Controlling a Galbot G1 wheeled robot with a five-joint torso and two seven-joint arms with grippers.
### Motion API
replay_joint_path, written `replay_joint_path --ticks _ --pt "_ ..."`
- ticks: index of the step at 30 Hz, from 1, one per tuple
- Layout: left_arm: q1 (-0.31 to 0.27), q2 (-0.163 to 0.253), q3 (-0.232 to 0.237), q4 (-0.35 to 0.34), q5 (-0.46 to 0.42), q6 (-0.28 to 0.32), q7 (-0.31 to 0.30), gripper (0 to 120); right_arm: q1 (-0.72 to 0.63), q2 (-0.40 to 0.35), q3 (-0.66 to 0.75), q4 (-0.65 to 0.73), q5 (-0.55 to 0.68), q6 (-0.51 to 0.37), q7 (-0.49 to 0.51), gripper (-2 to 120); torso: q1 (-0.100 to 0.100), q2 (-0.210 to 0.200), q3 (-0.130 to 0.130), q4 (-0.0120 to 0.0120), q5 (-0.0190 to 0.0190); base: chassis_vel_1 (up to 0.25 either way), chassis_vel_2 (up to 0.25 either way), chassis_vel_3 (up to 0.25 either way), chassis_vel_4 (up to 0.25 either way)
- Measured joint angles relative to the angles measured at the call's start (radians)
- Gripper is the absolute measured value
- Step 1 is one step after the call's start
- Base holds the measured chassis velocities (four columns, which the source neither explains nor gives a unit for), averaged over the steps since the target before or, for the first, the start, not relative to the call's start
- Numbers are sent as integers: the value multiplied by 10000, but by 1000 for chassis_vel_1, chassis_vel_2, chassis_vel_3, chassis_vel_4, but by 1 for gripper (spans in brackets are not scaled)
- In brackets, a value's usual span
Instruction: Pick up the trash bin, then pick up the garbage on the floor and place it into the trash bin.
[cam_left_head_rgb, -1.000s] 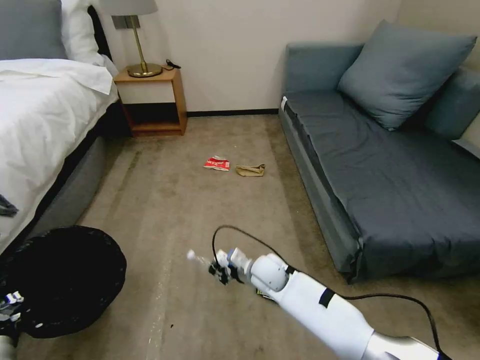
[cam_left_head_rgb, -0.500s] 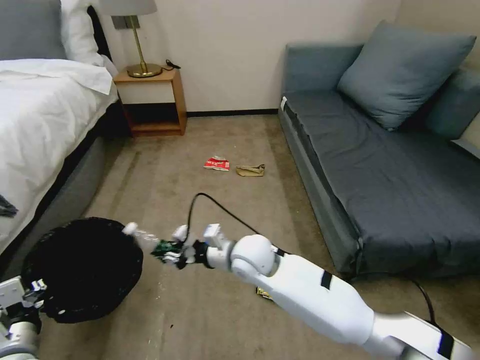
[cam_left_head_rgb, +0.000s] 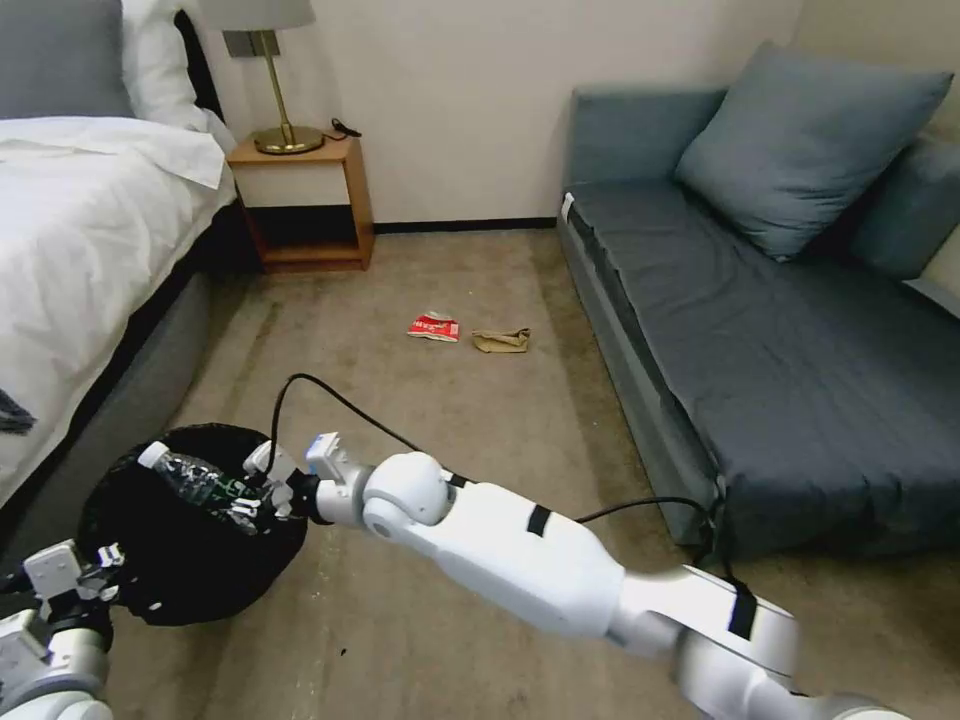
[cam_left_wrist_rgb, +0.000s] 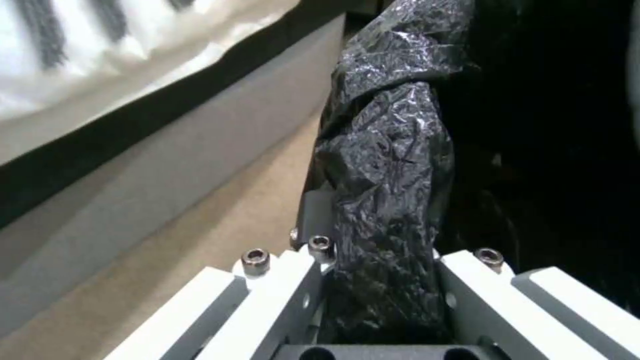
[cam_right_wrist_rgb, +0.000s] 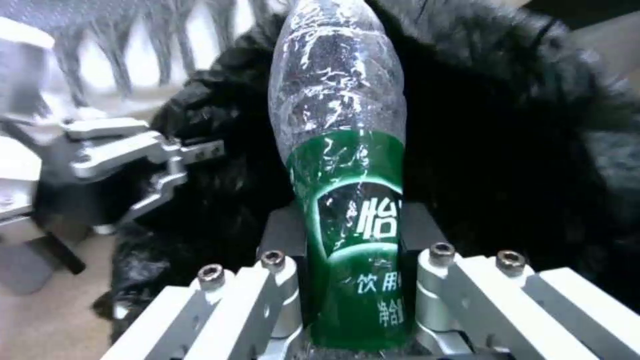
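Head view shows the round, low trash bin (cam_left_head_rgb: 190, 560) lined with a glossy black plastic bag held just above the tan carpeted floor (cam_left_head_rgb: 400, 400), near the grey base of the white-sheeted bed (cam_left_head_rgb: 90, 230). The left claw (cam_left_head_rgb: 85, 580) is clenched on the bin's near rim; in the left wrist view its two pale fingers (cam_left_wrist_rgb: 280, 295) pinch a fold of the crinkled black liner (cam_left_wrist_rgb: 387, 190), which seems the reason the bin hangs tilted toward the other arm, mouth offered up.

The right claw (cam_left_head_rgb: 262, 490) reaches across from the right and grasps the clear plastic bottle with a green label (cam_left_head_rgb: 200, 480) by its lower body, so the capped end juts out over the bin's opening. In the right wrist view the bottle (cam_right_wrist_rgb: 340, 150) sits squarely between the fingers, label end in the grip, with the black liner (cam_right_wrist_rgb: 507, 125) directly beyond it. Holding it by the base likely lets it drop neck-first into the bag once let go; it is not yet released.

Farther off, toward the wooden nightstand (cam_left_head_rgb: 310, 200) and beside the grey-blue sofa (cam_left_head_rgb: 760, 330), a red-white packet (cam_left_head_rgb: 433, 326) and a tan paper bag (cam_left_head_rgb: 501, 340) lie close together on the floor, untouched.
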Motion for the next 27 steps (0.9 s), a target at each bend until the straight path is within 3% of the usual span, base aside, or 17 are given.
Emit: replay_joint_path --ticks 6,11,19,22,27 --pt "-6 -47 -20 -5 -8 -79 82 4 -133 47 -131 -191 -303 10 222 22 1 0 0 -5 0 0 0 0 0" --pt "-12 75 -123 15 -49 -96 85 4 -375 28 -189 7 -461 9 310 45 0 0 0 -3 1 0 0 0 0" --pt "-52 153 -135 92 -58 -99 46 4 -424 -94 -184 162 -609 105 355 67 0 0 0 -4 1 0 0 0 0" --pt "-60 206 -147 170 -63 -126 23 4 -437 -336 -110 435 -648 137 363 86 0 1 0 -3 3 0 0 0 0" --pt "-51 221 -176 187 -67 -148 12 4 -476 -633 -28 802 -658 164 368 97 0 1 0 -2 3 0 0 0 0"
